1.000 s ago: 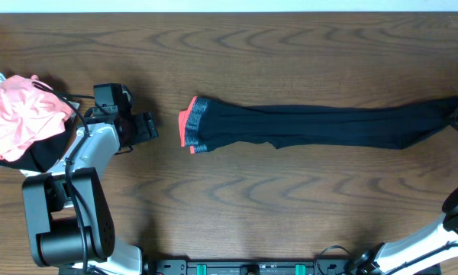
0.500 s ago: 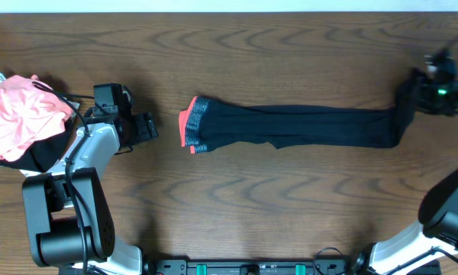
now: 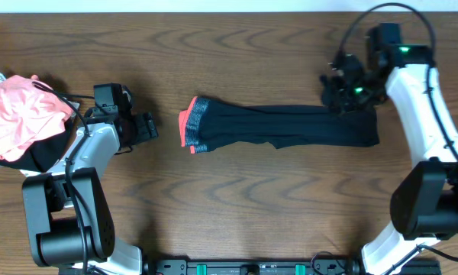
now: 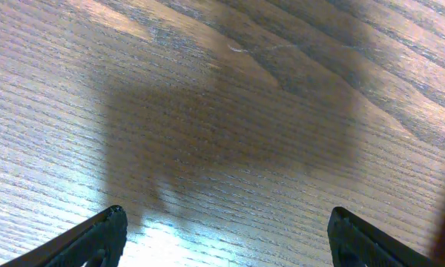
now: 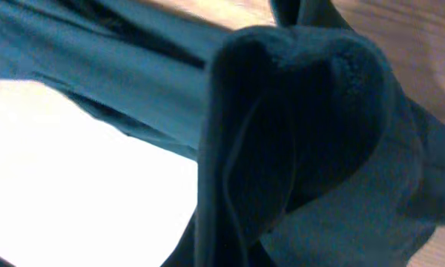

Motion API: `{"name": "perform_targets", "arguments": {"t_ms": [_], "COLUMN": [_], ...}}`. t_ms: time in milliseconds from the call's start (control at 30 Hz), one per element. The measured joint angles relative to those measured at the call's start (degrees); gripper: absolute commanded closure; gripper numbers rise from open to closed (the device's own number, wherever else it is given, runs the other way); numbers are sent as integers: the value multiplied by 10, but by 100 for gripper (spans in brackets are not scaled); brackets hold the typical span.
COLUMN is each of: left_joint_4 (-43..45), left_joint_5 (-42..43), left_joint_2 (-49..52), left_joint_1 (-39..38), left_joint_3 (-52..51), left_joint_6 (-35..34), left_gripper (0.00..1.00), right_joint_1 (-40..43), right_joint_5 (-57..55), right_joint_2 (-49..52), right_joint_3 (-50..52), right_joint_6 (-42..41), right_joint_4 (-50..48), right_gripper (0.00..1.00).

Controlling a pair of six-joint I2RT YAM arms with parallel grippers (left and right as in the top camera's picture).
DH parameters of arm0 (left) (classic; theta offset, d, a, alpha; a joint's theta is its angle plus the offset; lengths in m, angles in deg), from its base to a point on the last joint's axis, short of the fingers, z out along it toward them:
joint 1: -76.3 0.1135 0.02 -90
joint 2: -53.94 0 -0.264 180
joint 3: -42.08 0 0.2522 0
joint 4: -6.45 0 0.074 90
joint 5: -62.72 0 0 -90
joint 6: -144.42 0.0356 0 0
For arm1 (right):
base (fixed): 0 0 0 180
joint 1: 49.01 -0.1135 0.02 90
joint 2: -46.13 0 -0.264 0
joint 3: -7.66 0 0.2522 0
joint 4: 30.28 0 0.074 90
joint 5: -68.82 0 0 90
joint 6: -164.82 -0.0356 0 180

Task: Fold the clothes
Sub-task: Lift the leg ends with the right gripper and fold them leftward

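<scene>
The clothes, black leggings, lie across the table's middle, with the grey, coral-edged waistband at their left end. My right gripper is shut on the bunched leg ends and holds them above the legs, so the cloth doubles back at a fold. In the right wrist view the dark fabric covers much of the frame and hides the fingers. My left gripper is open over bare wood, left of the waistband and apart from it. Its gap holds nothing.
A crumpled pink garment lies on a dark item at the far left edge, beside the left arm. Bare wooden tabletop runs in front of the leggings.
The right gripper has carried the leg ends from the far right edge leftward over the legs, which shortens the leggings and makes a fold. The left arm has not moved.
</scene>
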Motion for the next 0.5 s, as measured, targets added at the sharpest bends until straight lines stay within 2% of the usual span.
{"name": "perform_targets", "arguments": {"t_ms": [233,500], "left_joint_4": [0,0], "left_joint_5": [0,0], "left_joint_2": [0,0], "left_joint_1": [0,0], "left_joint_3": [0,0], "left_joint_6": [0,0], "left_gripper": [14,14], "right_joint_1": [-71,-100], "right_joint_5": [-21,-28], "right_joint_2": [0,0], "right_joint_3": [41,122], "right_joint_6": [-2,-7], "right_joint_4": [-36,-80], "right_gripper": [99,99]}}
